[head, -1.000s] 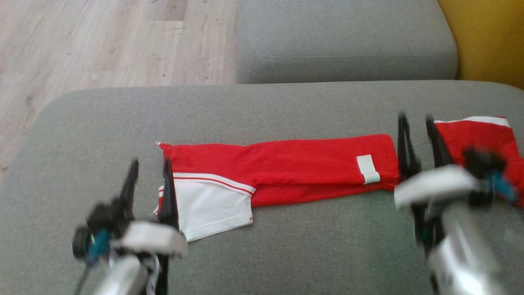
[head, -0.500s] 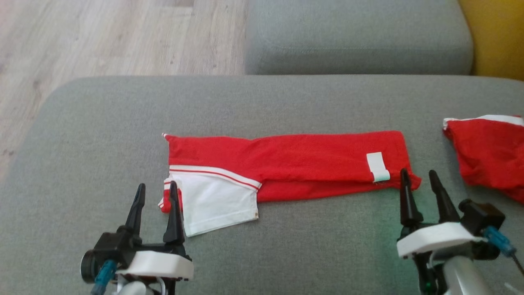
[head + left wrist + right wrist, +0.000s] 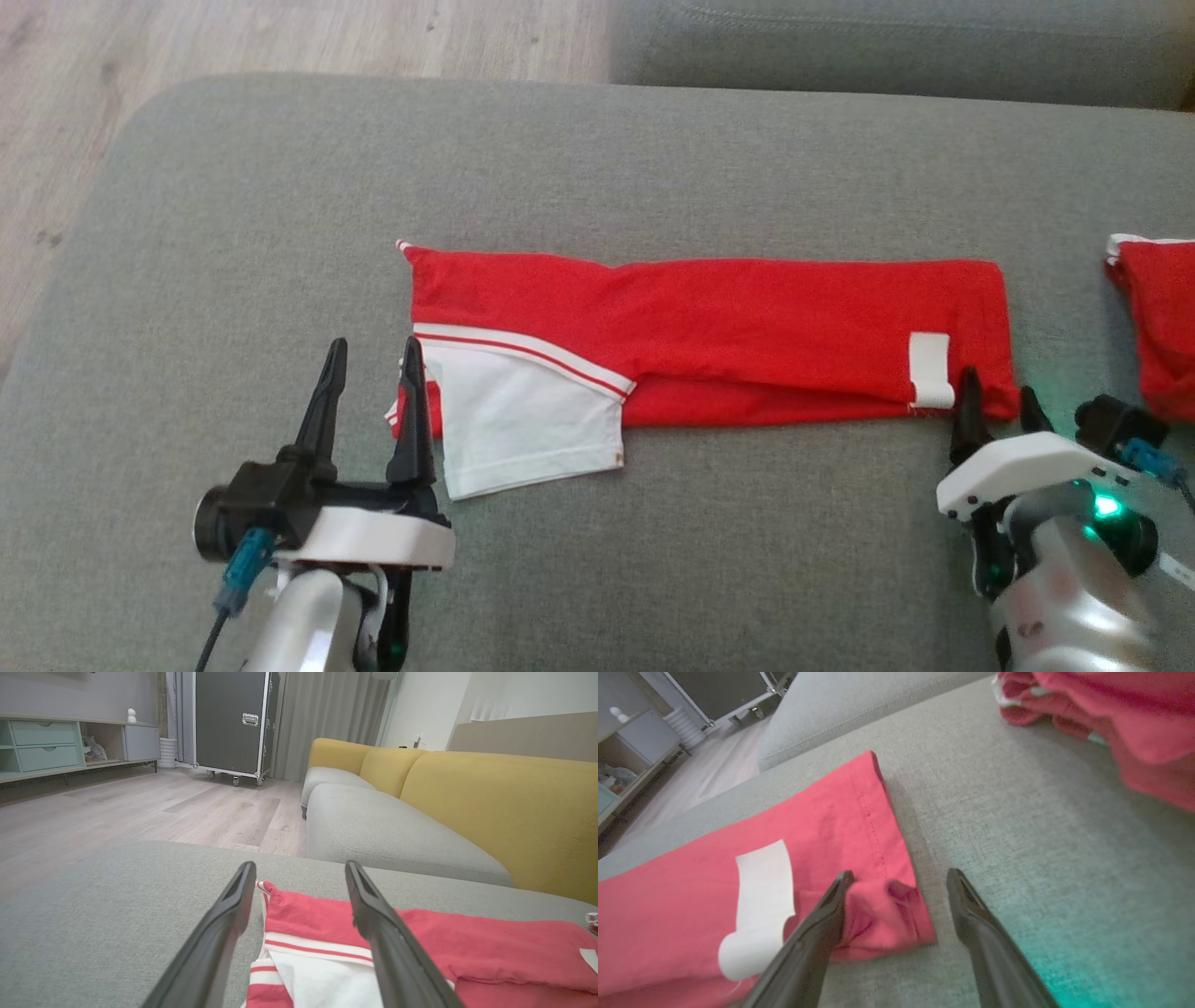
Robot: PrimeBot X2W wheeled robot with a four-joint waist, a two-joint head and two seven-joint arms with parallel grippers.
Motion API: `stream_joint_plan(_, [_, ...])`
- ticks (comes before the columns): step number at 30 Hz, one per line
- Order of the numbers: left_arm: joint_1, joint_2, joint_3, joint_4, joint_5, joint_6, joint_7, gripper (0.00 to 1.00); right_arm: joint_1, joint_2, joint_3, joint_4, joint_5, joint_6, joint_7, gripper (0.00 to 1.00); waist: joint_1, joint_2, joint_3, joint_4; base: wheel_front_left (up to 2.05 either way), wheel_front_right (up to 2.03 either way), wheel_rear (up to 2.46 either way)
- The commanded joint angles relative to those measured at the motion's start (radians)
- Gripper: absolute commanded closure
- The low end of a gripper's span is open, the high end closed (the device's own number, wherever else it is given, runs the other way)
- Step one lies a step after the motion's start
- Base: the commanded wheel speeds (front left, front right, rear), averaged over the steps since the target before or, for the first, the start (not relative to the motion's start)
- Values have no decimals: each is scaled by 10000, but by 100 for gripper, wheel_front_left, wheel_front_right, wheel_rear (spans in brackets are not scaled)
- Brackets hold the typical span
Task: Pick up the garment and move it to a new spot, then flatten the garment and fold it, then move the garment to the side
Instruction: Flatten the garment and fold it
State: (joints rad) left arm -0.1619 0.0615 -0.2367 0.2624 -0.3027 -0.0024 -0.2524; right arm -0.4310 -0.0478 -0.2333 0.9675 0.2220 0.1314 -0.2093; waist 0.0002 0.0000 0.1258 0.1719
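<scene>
We see the garment (image 3: 747, 317) lying on the grey cushion (image 3: 653, 560), folded into one long flat band that runs from 9 o'clock to 3 o'clock across the middle of the head view. It is bright red. At its 9 o'clock end a white panel (image 3: 523, 420), edged with red and white stripes, sticks out toward 6 o'clock. Near the 3 o'clock end sits a small white label (image 3: 931, 369), its lower end curled up in the right wrist view. The hem at that end shows a line of stitching, and the near corner is slightly rumpled. Our left hand (image 3: 373, 347) stands released at 7 o'clock, holding nothing, with the striped corner between its fingers in the left wrist view; we cannot tell whether it touches the cloth. Our right hand (image 3: 997, 385), at 4 o'clock, is likewise spread and empty: one finger over the rumpled corner beside the label, the other over bare cushion. A second red cloth (image 3: 1158, 317) lies apart at 3 o'clock.
</scene>
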Motion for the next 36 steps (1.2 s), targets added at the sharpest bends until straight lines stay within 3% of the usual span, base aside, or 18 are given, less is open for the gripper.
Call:
stream_joint_plan(1, [-418,-10,399,-250,120,-63,-93,0,-489,-25,231,161,-80,-7,-9,0,-2,0,102,102,0,0,0])
stream_joint_plan(6, [-454,-78,535,-221,234,-150,-93,0,-1039,-25,332,1624,6,-7,-88,1,-2,0,166,130,0,0,0])
stream_joint_plan(7, [-436,-90,613,-209,268,-156,-93,0,-1212,-25,446,1963,31,-7,-216,100,-2,0,139,97,0,0,0])
stream_joint_plan(13, [-260,-104,823,-171,329,-161,-93,0,-1384,-24,474,2158,-271,-7,-472,100,-2,0,-106,-94,0,0,0])
stream_joint_plan(18, [-28,-109,890,-189,238,-159,-93,0,-1346,-42,-53,1318,-764,-7,-518,100,-2,0,-486,-303,0,0,0])
stream_joint_plan(27, [288,-111,848,-209,235,-190,-93,0,-698,-1112,-1706,76,-1972,-7,-269,100,-2,0,-1150,-374,0,0,0])
stream_joint_plan(31, [371,-111,803,-180,298,-204,-93,0,-754,-809,-1907,-418,-2262,-7,-32,100,-2,0,-1413,-366,0,0,0])
stream_joint_plan(36, [382,-111,863,-183,352,-213,-93,0,-900,-217,-1363,-997,-2134,-7,284,100,-2,0,-1645,-208,0,0,0])
